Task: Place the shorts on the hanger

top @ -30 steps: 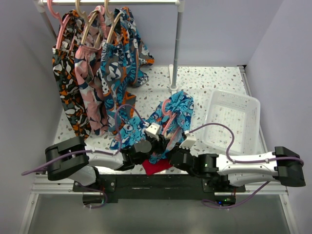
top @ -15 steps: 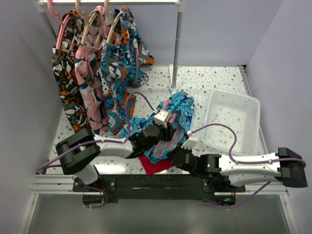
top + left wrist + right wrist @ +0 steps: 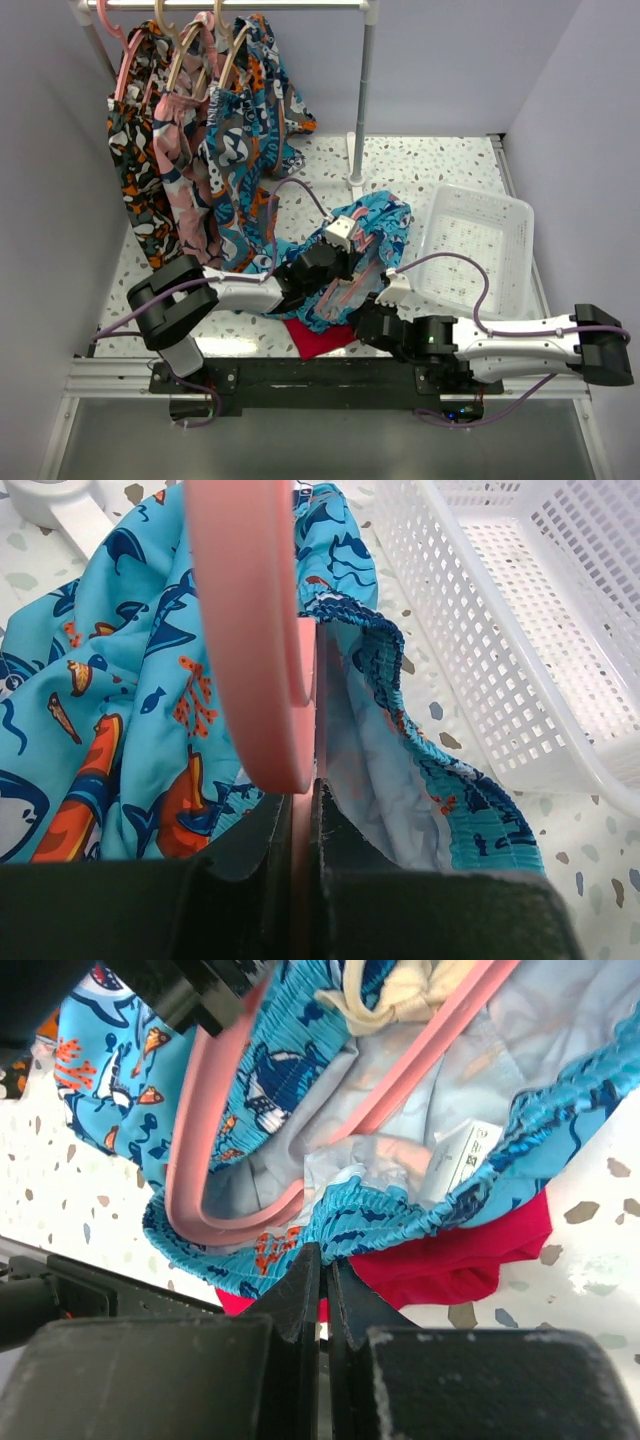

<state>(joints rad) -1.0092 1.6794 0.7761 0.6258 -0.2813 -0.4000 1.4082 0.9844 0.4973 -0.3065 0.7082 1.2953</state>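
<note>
The shorts are bright turquoise, printed with navy sharks, orange-red coral and small navy fish. Their inside is pale blue-grey, and the drawstring is cream. The hanger is plain salmon pink. The cloth is solid red. The basket is white lattice. The table is white, speckled grey and brown. The hung garments mix navy, orange, pink and white.

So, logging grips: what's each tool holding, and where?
Left tool: thin pink plastic hanger, on its bar. Right tool: turquoise printed fabric shorts, at the elastic waistband.
</note>
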